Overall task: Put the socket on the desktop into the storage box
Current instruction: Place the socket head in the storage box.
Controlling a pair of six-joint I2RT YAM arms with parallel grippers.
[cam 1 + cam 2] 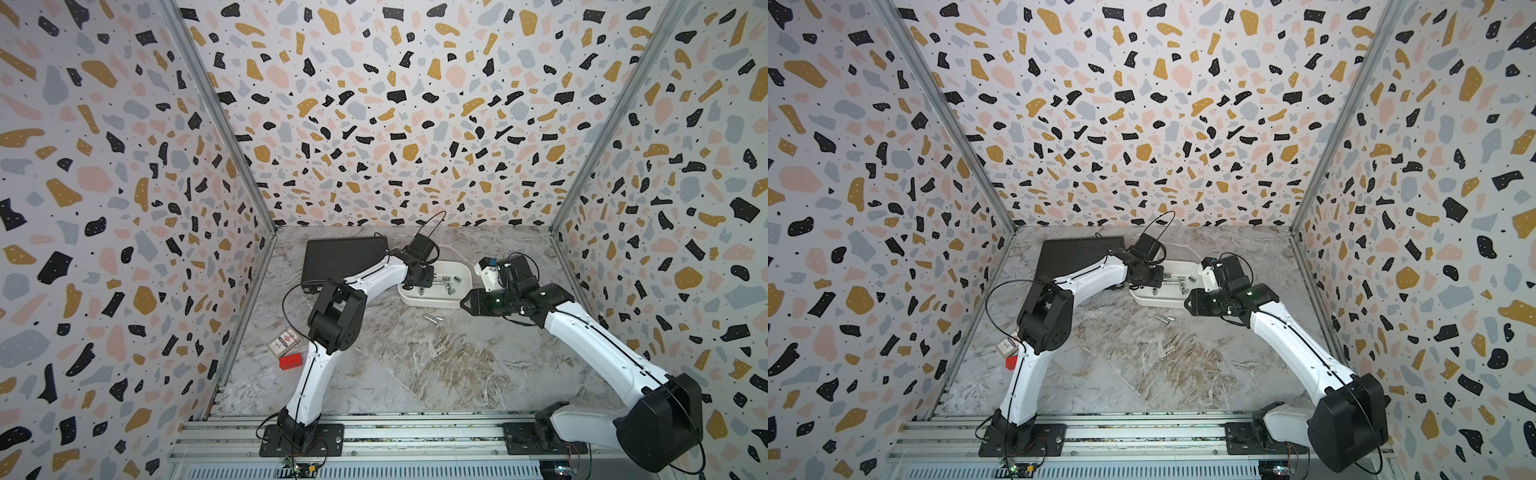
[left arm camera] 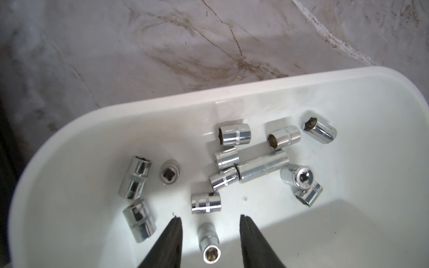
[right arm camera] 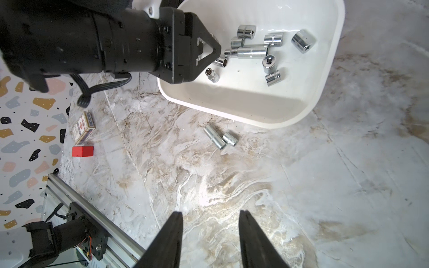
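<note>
The white storage box (image 1: pixel 436 305) (image 1: pixel 1158 305) stands on the marble desktop (image 1: pixel 415 365) with several chrome sockets lying in it. My left gripper (image 2: pixel 210 217) (image 1: pixel 432 275) hangs open just above the box floor. A small socket (image 2: pixel 209 243) (image 3: pixel 212 74) lies between its fingers with a gap on each side. In front of the box, two sockets rest side by side on the desktop, a long one (image 3: pixel 214 137) (image 1: pixel 430 318) and a short one (image 3: pixel 230 138). My right gripper (image 3: pixel 211 214) (image 1: pixel 463 303) is open and holds nothing, raised at the box's right front corner.
A black ribbed case (image 1: pixel 340 257) lies at the back left, behind my left arm. A card box (image 1: pixel 283 341) (image 3: pixel 83 127) and a red block (image 1: pixel 290 360) (image 3: pixel 82 151) sit near the left wall. An aluminium rail (image 1: pixel 374 432) runs along the front edge.
</note>
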